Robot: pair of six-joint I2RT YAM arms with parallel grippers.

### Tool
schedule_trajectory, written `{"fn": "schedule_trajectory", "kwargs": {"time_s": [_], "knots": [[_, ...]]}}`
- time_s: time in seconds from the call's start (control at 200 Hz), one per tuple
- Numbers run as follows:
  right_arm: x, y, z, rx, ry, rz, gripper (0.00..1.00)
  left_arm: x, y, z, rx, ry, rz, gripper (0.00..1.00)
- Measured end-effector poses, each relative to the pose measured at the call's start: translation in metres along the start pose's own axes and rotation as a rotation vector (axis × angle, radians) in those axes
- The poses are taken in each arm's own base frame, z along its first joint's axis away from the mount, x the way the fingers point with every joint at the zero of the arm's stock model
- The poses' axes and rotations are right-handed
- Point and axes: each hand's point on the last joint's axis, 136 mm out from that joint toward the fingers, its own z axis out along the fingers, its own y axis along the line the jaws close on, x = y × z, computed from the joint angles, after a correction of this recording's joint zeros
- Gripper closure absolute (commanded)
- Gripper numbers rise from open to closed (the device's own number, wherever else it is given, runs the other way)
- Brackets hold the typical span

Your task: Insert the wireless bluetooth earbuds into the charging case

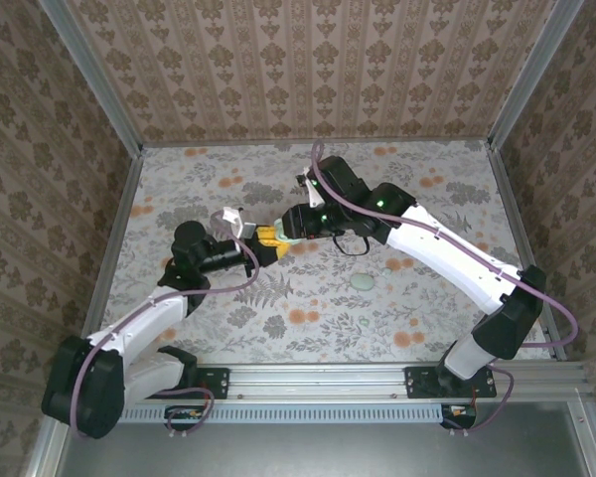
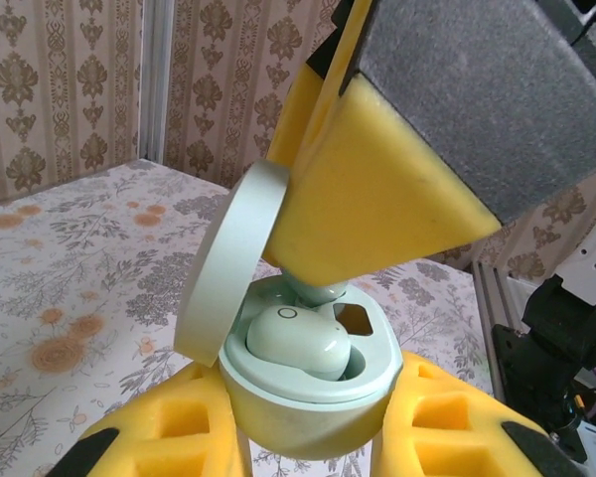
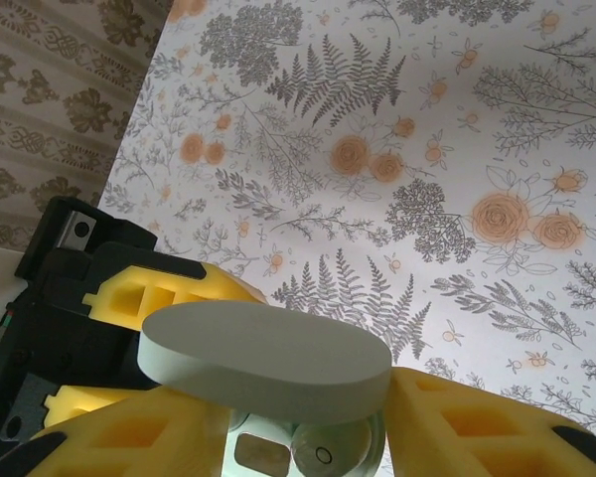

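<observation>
Yellow padded fingers [image 2: 169,432] of the left claw [image 2: 303,422] sit closest to the left wrist camera, clamped together on the rounded base of the charging case [image 2: 308,407]. The case is upright and clear of the tabletop [image 1: 278,328], roughly over its middle and a little toward the left edge. Its lid [image 2: 228,268] is swung open on the hinge and stands nearly on edge at the case's left side.

One earbud [image 2: 303,338] is seated inside the case, a small ring mark on its top, and the pocket [image 2: 356,318] beside it shows as a dark opening.

The right claw [image 3: 303,417] reaches in from the far right and meets the case from above. Its own camera shows its two yellow fingers [image 3: 477,427] standing apart, the lid and the open mouth of the case between them, gripping nothing. A small mint bit [image 2: 318,291] lies just under one of those fingertips at the back rim of the case – whether it is an earbud or part of the case I cannot tell.

On the tabletop, right of the middle and toward the near edge, lies a pale oval speck [image 1: 361,282] – too small to name
</observation>
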Motion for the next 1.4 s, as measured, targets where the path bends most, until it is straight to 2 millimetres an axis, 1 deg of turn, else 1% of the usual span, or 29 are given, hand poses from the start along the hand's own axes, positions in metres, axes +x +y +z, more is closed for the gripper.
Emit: {"fn": "schedule_trajectory", "kwargs": {"time_s": [0.29,0.435,0.565,0.925,1.07,1.165,1.265,1.345,1.4], "knots": [[-0.009,-0.012,0.0,0.015,-0.009,0.036,0.54,0.008,0.004,0.005,0.025,0.011,-0.069,0.87],[-0.011,-0.012,0.0,0.017,-0.001,0.039,0.55,0.011,0.007,0.009,0.041,0.012,-0.109,0.87],[-0.011,-0.015,-0.001,0.023,0.0,0.052,0.56,0.009,0.008,0.011,0.052,0.004,-0.136,0.87],[-0.012,-0.014,-0.005,0.011,-0.009,0.061,0.57,0.006,0.007,0.011,0.065,-0.003,-0.148,0.87],[-0.006,-0.011,-0.02,-0.018,-0.023,0.066,0.57,0.002,0.004,0.01,0.067,-0.008,-0.138,0.87],[-0.008,-0.009,-0.036,-0.051,-0.062,0.08,0.58,-0.006,0.0,0.006,0.065,-0.021,-0.115,0.87],[-0.015,-0.014,-0.054,-0.072,-0.123,0.104,0.58,-0.012,-0.004,0.003,0.066,-0.032,-0.089,0.87],[-0.018,-0.017,-0.065,-0.088,-0.164,0.126,0.55,-0.015,-0.008,0.002,0.068,-0.039,-0.071,0.87],[-0.02,-0.018,-0.068,-0.099,-0.185,0.137,0.53,-0.017,-0.009,0.001,0.068,-0.039,-0.066,0.87]]}}
